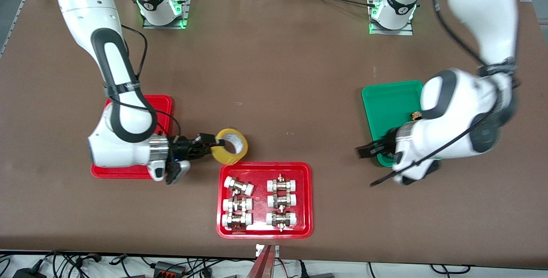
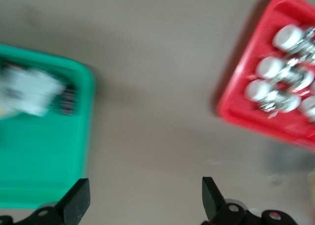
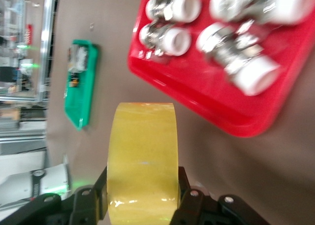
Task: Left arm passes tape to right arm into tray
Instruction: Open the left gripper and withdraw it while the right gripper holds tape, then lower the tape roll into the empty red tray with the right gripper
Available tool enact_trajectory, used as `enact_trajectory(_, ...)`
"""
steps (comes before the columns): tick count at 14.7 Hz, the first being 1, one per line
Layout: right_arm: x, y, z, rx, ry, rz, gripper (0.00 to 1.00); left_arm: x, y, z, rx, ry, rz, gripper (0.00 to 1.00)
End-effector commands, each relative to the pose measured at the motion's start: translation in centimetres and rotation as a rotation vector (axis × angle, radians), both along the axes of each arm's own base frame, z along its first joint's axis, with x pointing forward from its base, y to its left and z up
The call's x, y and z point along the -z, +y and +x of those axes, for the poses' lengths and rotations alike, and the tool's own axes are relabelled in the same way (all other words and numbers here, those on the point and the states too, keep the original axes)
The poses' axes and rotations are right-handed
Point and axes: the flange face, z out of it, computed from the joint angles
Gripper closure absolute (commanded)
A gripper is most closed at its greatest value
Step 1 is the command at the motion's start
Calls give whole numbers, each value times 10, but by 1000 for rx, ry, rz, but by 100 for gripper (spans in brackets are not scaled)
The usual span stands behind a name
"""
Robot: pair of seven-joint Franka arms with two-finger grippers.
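Right gripper (image 1: 214, 144) clenched on the tape (image 1: 231, 145) — roll held on edge above bare table, between the plain red tray (image 1: 160, 102) and the red tray of fittings (image 1: 264, 171), touching neither. Left gripper (image 1: 364, 151) spread wide, holding nothing — poised over bare table just beside the green tray.

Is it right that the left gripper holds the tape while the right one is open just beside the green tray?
No, the arms are swapped. The front view shows the right gripper shut on the tape, and the left gripper open just beside the green tray.
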Motion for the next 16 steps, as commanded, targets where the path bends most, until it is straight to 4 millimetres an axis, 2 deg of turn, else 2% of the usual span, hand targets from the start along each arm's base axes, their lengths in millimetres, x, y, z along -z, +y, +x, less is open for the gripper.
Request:
enact_trajectory(1, -32, -100, 6, 66, 54, -19, 85, -72, 39, -27, 166, -62, 68, 0)
enact_trajectory(2, -29, -141, 7, 100, 62, -25, 85, -85, 50, -30, 152, -70, 72, 0)
enact_trajectory(4, -6, -212, -10, 113, 155, -42, 84, -110, 80, -36, 118, -98, 120, 0)
enact_trajectory(6, 28, -266, -30, 115, 237, -17, 81, -112, 89, -36, 143, -106, 248, 0)
enact_trajectory(7, 36, -284, -37, 109, 248, -21, 81, -125, 94, -43, 145, -111, 278, 0)
enact_trajectory(8, 44, -294, -42, 98, 254, -32, 81, -129, 98, -49, 149, -102, 268, 0)
enact_trajectory(9, 50, -298, -45, 84, 254, -40, 81, -125, 111, -51, 152, -85, 256, 0)
enact_trajectory(10, 55, -300, -46, 75, 254, -40, 81, -127, 111, -63, 172, -75, 253, 0)
enact_trajectory(12, 62, -304, -47, 79, 256, -40, 81, -117, 106, -94, 180, -37, 230, 0)
enact_trajectory(14, 74, -305, -48, 68, 249, -33, 81, -106, 114, -119, 153, -56, 202, 0)
enact_trajectory(16, 83, -307, -47, 58, 234, -21, 81, -105, 114, -124, 203, -71, 196, 0)
